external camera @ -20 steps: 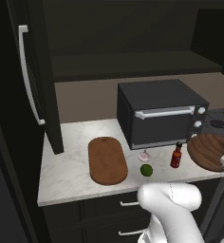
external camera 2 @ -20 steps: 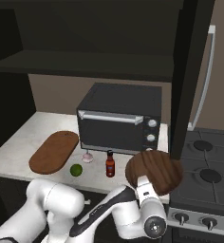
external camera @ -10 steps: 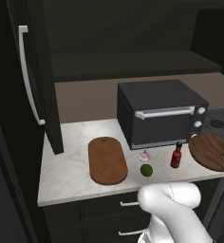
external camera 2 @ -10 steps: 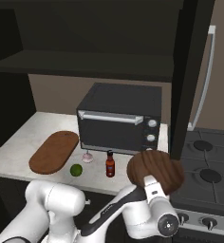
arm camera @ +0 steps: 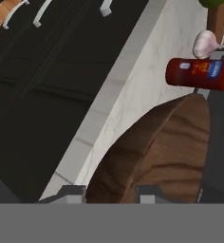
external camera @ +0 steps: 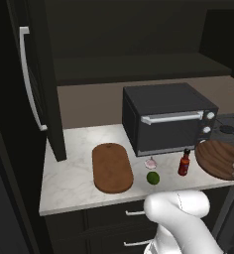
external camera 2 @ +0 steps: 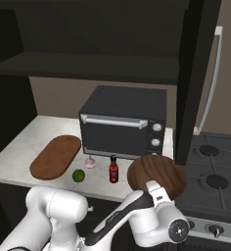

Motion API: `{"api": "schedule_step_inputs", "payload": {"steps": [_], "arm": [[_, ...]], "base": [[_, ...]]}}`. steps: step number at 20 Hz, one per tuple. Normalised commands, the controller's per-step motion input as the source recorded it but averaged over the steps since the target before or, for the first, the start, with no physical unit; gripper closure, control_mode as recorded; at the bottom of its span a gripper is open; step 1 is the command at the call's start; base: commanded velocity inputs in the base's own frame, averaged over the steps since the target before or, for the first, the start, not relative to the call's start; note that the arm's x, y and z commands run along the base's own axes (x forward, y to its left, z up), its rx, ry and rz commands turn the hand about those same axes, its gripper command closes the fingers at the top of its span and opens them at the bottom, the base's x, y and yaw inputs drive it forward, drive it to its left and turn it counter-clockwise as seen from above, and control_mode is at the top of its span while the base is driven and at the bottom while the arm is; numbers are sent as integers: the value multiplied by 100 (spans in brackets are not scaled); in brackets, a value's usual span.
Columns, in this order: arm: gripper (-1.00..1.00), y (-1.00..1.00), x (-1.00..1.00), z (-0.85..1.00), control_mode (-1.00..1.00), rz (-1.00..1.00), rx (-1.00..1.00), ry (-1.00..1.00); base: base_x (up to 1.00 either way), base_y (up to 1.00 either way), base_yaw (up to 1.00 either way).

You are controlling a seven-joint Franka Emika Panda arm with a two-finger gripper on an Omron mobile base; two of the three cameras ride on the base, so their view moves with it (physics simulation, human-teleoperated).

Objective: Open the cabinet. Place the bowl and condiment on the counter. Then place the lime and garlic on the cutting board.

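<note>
Setting down: the bowl (external camera 2: 155, 174) is best lowered flat onto the worktop (external camera: 74, 171), clear of the condiment (external camera: 184, 162).
Tool (arm camera: 109, 193): grip state cannot be told.

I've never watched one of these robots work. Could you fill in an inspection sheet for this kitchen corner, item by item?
Surface: white marbled counter, dark drawers below.
Job's things: cabinet door open; cutting board bare; lime and garlic on the counter beside it; condiment upright next to them; bowl at the counter's stove end, part of its rim over the front edge.
Clutter: black toaster oven behind the small items.
Grippers: gripper at the bowl's rim; fingertips barely visible, open or shut unclear.
Cables: nothing seen.
Surroundings: stove burners to the right; dark shelf above.
</note>
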Motion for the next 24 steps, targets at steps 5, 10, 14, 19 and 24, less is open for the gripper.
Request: {"api": "schedule_step_inputs", "payload": {"steps": [5, 10, 14, 19, 24], "arm": [[-100, 11, 0, 0, -100, 9, 0, -3], [-100, 2, 0, 0, -100, 6, 0, -5], [-100, -1, 0, 8, -100, 1, 0, -10], [-100, -2, -7, 25, -100, 0, 0, -14], [-100, 0, -12, 31, -100, 0, 0, -14]], "base": [[0, 0, 0], [0, 0, 0], [0, 0, 0], [0, 0, 0], [0, 0, 0]]}}
